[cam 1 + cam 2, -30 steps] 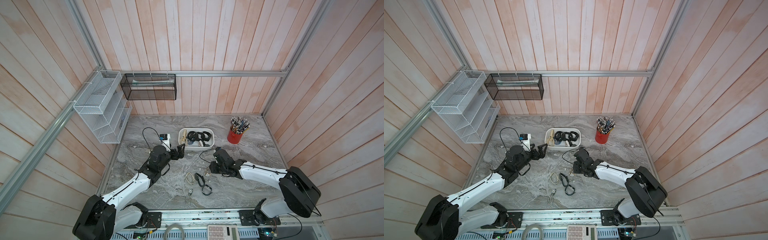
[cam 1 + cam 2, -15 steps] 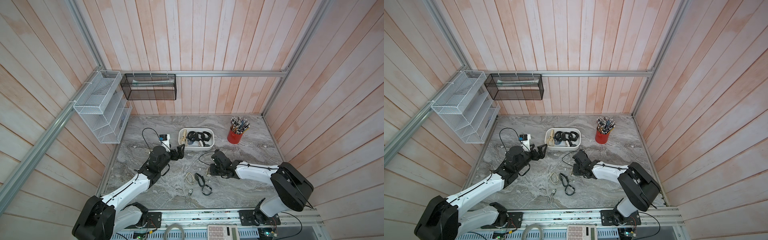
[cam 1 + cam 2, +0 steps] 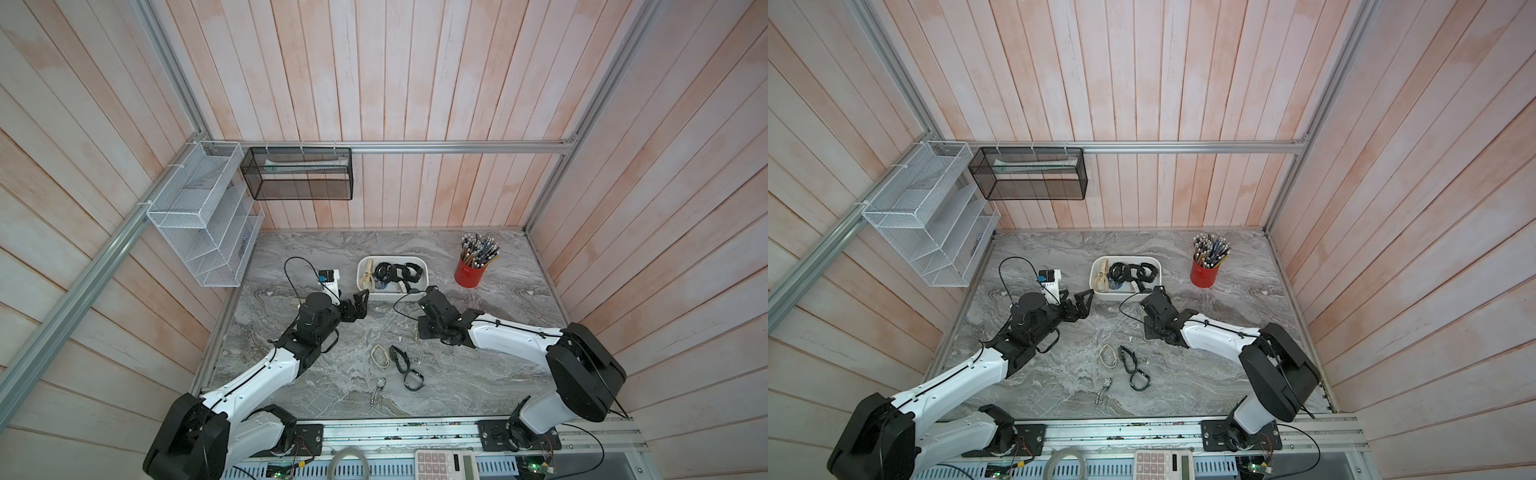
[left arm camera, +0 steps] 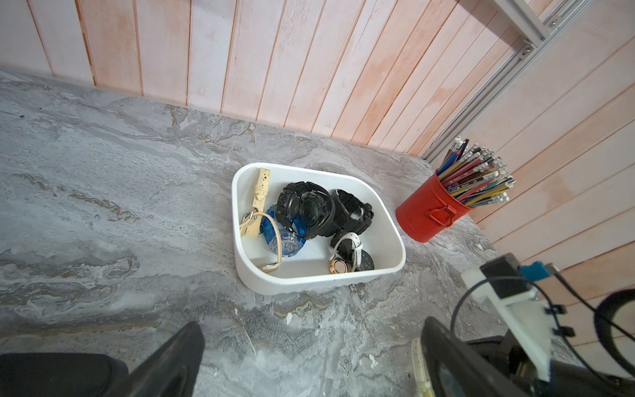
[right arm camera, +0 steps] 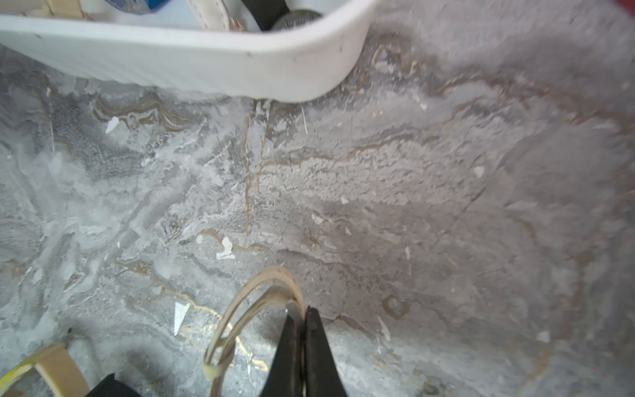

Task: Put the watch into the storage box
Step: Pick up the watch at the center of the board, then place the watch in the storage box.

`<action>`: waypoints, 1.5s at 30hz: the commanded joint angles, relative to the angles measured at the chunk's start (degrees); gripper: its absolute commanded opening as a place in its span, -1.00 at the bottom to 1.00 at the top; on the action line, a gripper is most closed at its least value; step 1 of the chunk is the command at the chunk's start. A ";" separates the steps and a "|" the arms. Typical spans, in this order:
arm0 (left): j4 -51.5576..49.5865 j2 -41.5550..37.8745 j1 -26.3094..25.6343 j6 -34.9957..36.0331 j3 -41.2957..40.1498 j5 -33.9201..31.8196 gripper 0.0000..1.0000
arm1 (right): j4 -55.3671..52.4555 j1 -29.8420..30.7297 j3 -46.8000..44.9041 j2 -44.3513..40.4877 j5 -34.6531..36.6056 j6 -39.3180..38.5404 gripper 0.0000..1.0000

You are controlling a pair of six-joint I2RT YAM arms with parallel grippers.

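— Where are we?
— Grasping. Our right gripper (image 5: 304,313) is clamped on the watch (image 5: 266,280) by its cream strap, low centre of its wrist view, short of the box (image 5: 206,55). Our left gripper (image 3: 360,305) gapes, empty.
— Next?
— We lift it over the rim. The box holds black, blue and cream watches (image 4: 309,209).
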 commanded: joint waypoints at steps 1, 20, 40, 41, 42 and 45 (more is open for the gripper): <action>-1.15 -2.10 0.22 -0.10 -1.30 -1.70 0.99 | -2.34 -1.23 4.97 -1.54 4.94 -5.42 -1.00; -6.55 -7.32 0.29 -2.84 -4.17 -1.84 0.99 | 11.16 -13.61 28.31 17.42 -1.09 -18.75 -1.00; -9.60 -10.34 0.28 -5.82 -7.32 -1.27 0.99 | 10.92 -14.66 37.34 30.52 -2.98 -20.17 -0.81; -9.62 -10.07 0.29 -5.72 -7.25 -1.12 0.99 | 10.78 -14.69 37.37 30.17 -3.02 -20.17 -0.63; -9.82 -9.91 0.28 -5.58 -7.07 -0.95 0.99 | 10.68 -14.70 37.32 29.64 -3.04 -20.09 -0.48; -10.06 -9.55 0.28 -5.58 -6.59 -0.45 0.99 | 10.74 -14.79 36.84 27.08 -3.09 -19.91 -0.04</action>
